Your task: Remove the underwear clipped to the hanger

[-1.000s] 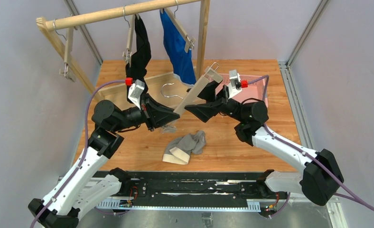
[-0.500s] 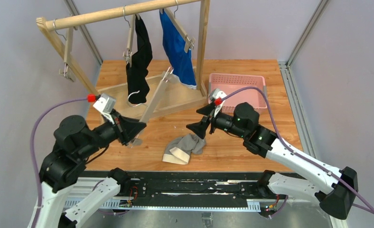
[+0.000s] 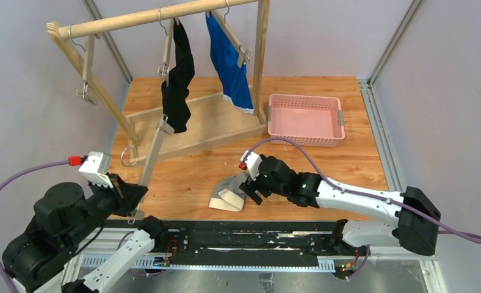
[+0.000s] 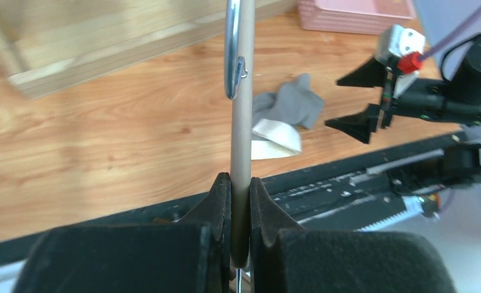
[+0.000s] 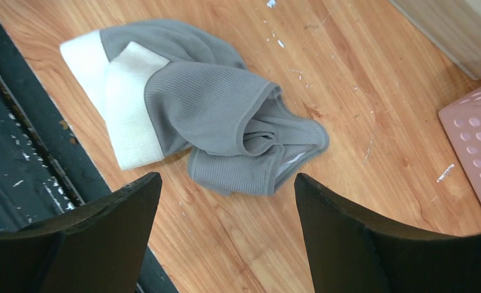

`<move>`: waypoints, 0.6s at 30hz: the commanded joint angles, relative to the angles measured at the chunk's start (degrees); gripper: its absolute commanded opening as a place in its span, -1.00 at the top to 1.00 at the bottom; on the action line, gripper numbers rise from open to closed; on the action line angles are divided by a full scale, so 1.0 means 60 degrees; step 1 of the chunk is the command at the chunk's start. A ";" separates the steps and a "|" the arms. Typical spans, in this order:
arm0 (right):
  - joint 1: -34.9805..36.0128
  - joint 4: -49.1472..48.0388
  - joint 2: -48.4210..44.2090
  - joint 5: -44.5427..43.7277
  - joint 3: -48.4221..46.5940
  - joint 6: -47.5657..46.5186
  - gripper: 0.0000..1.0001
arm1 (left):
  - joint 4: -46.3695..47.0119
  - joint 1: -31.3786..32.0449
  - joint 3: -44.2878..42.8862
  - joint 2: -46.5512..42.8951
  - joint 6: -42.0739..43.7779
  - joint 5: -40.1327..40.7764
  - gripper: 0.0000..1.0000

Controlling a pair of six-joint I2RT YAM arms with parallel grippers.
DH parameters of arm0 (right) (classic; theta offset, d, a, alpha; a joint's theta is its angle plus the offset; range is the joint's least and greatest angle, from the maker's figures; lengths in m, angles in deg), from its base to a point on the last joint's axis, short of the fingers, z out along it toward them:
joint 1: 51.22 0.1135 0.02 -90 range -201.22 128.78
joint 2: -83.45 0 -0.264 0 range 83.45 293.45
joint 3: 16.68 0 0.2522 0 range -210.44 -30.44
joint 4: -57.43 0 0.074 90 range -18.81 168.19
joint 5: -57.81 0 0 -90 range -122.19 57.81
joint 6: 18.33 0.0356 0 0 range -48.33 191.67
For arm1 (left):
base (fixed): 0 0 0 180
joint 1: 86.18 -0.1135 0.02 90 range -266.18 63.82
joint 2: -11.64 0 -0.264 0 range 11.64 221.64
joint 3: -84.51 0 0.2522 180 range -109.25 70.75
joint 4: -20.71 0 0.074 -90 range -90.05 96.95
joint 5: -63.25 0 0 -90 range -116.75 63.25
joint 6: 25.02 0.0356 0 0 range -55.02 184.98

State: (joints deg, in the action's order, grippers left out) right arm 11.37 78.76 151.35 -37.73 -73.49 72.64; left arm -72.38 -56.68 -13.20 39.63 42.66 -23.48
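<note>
The grey underwear [image 3: 233,188] with a whitish waistband lies crumpled on the table near the front edge; it also shows in the right wrist view [image 5: 213,116] and the left wrist view [image 4: 284,113]. My right gripper [image 3: 251,190] is open just above it, empty. My left gripper [image 3: 131,196] is shut on a bare wooden hanger [image 3: 151,160], seen as a bar in the left wrist view [image 4: 240,122]. The black underwear [image 3: 178,79] and the blue underwear [image 3: 229,61] hang clipped on hangers on the wooden rack [image 3: 134,18].
A pink basket [image 3: 305,119] stands at the back right. The rack's wooden base frame [image 3: 207,131] lies across the back left. An empty hanger [image 3: 86,67] hangs at the rack's left end. The black rail [image 3: 238,241] runs along the front edge.
My left gripper has pulled back to the near left with the bare hanger. My right gripper has come down and forward to the grey underwear.
</note>
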 commanded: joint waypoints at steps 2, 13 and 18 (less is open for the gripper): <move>0.0160 -0.0367 0.0807 -0.0204 -0.0342 -0.0162 -0.64 | -0.0835 0.0035 0.0056 -0.0213 -0.0307 0.2815 0.99; 0.0160 -0.1364 0.3179 0.1494 -0.0853 0.0013 -0.64 | -0.0334 0.0035 0.0048 0.0495 0.0334 0.5665 1.00; 0.0163 -0.1205 0.4758 0.1535 -0.1316 0.0117 -0.62 | 0.1009 0.0037 0.0730 0.1220 0.0998 0.5485 1.00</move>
State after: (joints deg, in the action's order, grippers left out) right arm 11.46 71.98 174.87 -30.35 -78.93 72.73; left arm -75.18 -56.68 -11.34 42.63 44.67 7.23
